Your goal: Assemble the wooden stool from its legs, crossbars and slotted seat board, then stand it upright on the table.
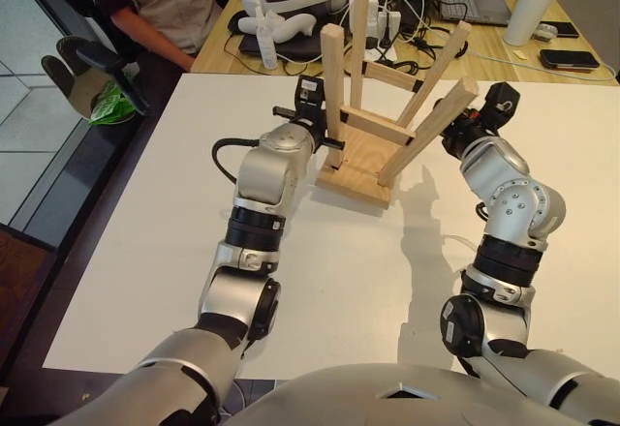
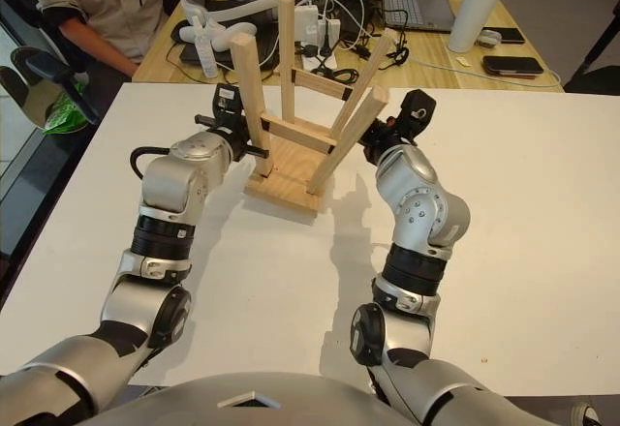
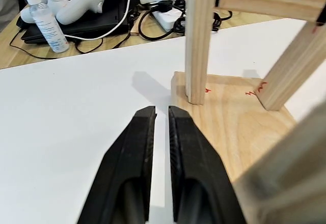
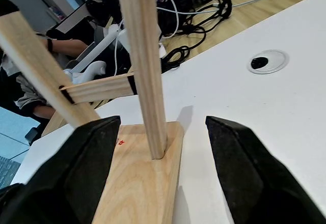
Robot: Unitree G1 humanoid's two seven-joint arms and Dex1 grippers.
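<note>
jaws either side of upturned stool point(image 1: 360, 169)

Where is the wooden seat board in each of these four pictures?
Left eye: seat board lies flat on the table, mid-picture, legs up.
Right eye: board just left of centre.
Left wrist: board just past the left gripper's shut fingers.
Right wrist: board seen between the right gripper's open fingers.
Shared landmark: the crossbar joining the legs.
</note>
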